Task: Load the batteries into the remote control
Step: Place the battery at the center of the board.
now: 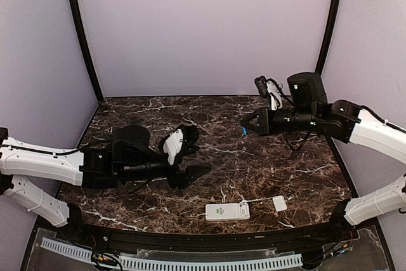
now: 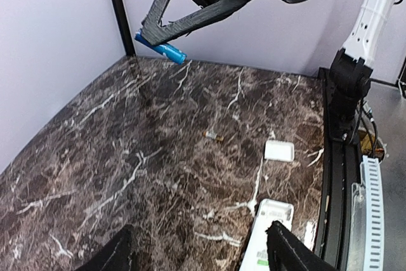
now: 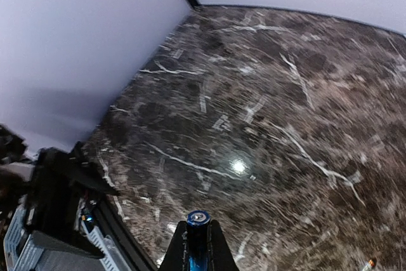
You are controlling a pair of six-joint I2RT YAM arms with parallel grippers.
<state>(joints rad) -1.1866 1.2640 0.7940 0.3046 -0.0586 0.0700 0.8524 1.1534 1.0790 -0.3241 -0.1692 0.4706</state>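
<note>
The remote control (image 1: 227,211) lies flat near the table's front edge, white with a green label facing up; the left wrist view has it at bottom right (image 2: 265,233). My right gripper (image 1: 246,125) hangs above the table's middle right, shut on a blue battery (image 1: 243,131) that sticks out past its tips (image 3: 198,230). The same battery (image 2: 161,49) shows high up in the left wrist view. My left gripper (image 1: 195,154) hovers open over the middle left (image 2: 203,255), with nothing between its fingers. A small brownish cylinder (image 2: 214,135) lies on the table; whether it is a battery I cannot tell.
A small white cover piece (image 1: 280,203) lies just right of the remote, also in the left wrist view (image 2: 279,150). The dark marble table (image 1: 254,163) is walled by pale panels at the back and sides. A black rail (image 2: 330,176) runs along the near edge.
</note>
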